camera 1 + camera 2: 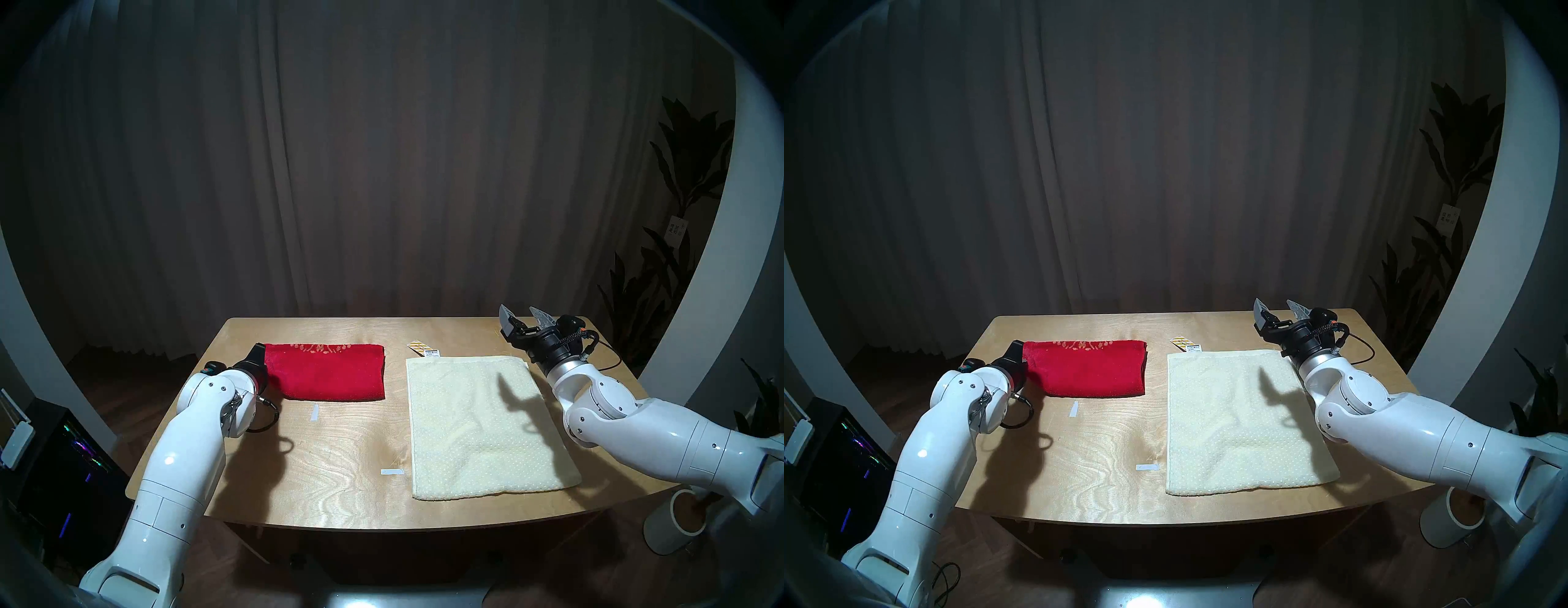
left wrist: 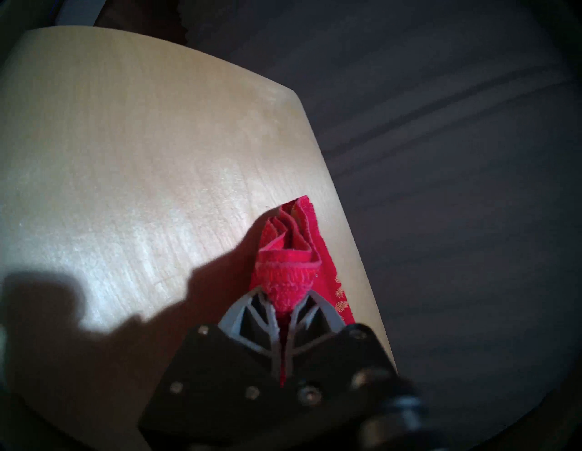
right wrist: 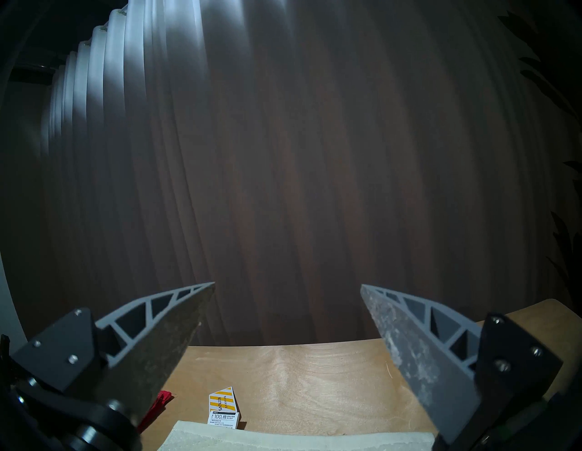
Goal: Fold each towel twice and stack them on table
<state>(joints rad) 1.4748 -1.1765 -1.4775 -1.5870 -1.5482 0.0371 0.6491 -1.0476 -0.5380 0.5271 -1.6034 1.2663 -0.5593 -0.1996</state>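
Observation:
The red towel (image 1: 326,373) (image 1: 1089,369) lies folded into a band at the table's (image 1: 322,475) far left. My left gripper (image 1: 259,354) (image 2: 285,310) is shut on the towel's left end; in the left wrist view bunched red cloth (image 2: 288,271) sticks out between the fingers. The cream-white towel (image 1: 479,424) (image 1: 1238,420) lies spread flat on the right half, its far edge (image 3: 299,441) showing in the right wrist view. My right gripper (image 1: 524,316) (image 1: 1278,308) (image 3: 288,285) hangs open and empty above the table's far right corner, tilted upward.
A small striped paper tag (image 1: 424,349) (image 3: 224,409) lies at the cream towel's far left corner. Two white tape marks (image 1: 315,412) (image 1: 392,471) sit mid-table. A white cylinder (image 1: 674,524) stands on the floor at the right, plants behind it, a computer case (image 1: 63,475) at the left.

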